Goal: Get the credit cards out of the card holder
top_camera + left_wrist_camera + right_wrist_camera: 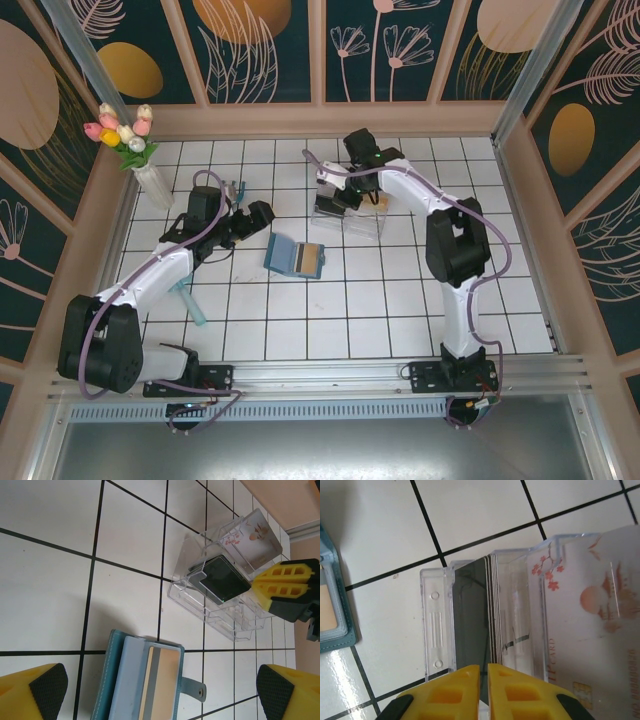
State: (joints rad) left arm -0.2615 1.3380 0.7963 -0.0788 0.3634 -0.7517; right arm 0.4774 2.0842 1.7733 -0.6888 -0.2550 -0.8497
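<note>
Legible text: the letters "CARD" on one white card (pixel 580 610) printed with pink blossoms and a pale disc. Its other print is too blurred to read. This card stands in one clear plastic box (pixel 436 625) with one dark card (pixel 224 577) and a stack of thin card edges, count unclear.

One card holder (pixel 283 254) lies open on the tiled table (pixel 400 310) near the box, holding one gold card (pixel 161 680).

Left gripper (pixel 257 217): fingers wide apart, empty.

Right gripper (pixel 484 671): above the box, fingers almost together. A grip cannot be confirmed.
</note>
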